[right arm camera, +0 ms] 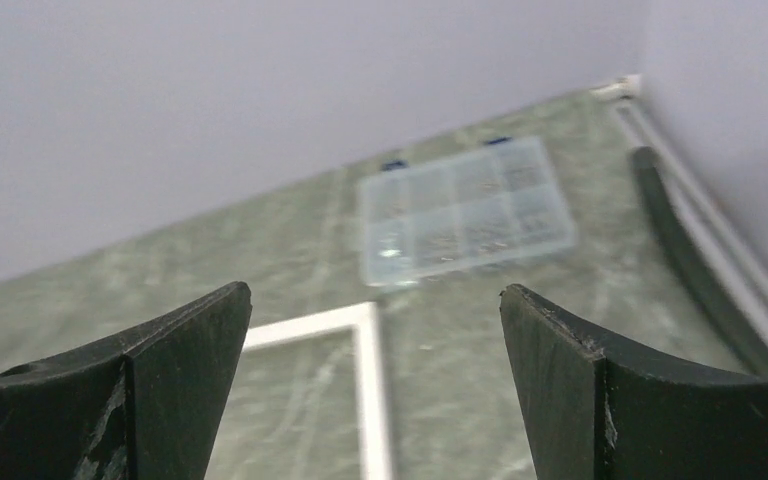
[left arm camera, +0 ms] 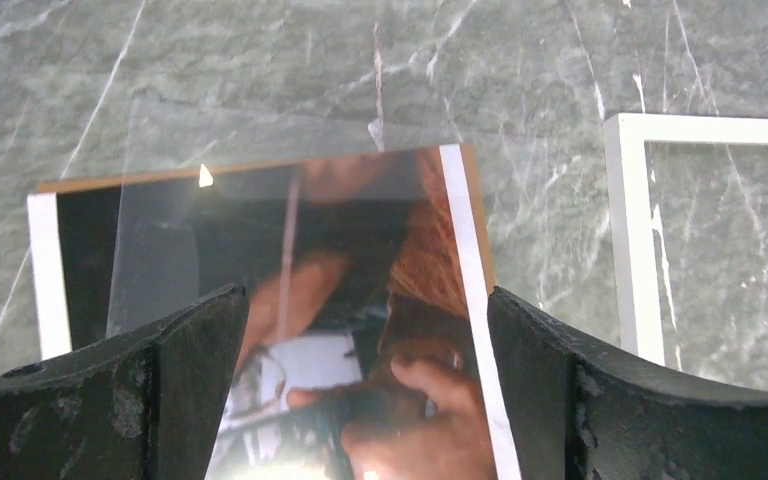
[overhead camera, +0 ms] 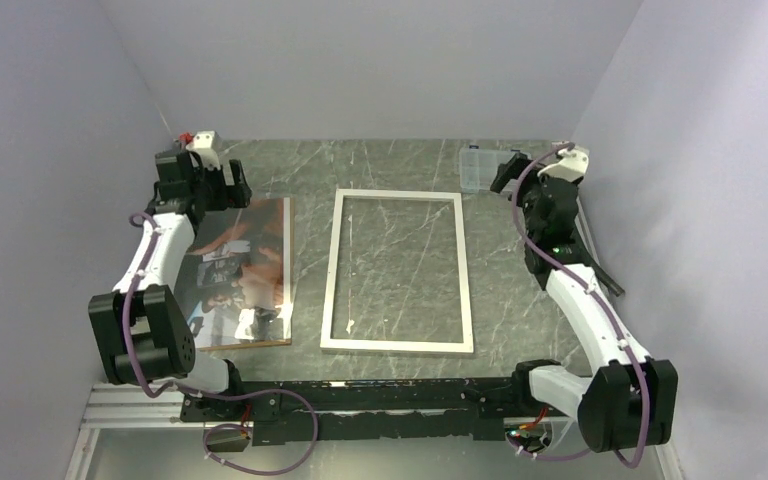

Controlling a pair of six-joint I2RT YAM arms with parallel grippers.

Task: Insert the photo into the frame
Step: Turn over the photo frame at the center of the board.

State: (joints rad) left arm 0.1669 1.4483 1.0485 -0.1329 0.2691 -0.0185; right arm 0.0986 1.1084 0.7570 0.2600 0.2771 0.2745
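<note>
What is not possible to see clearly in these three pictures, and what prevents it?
- Top view: the left arm covers the left side of the photo.
- Left wrist view: the bottom edge cuts off the photo's near part; the right edge cuts the frame.
- Right wrist view: the clear box is blurred; its contents cannot be told.
- Top view: whether the frame holds a pane is too faint to tell.
</note>
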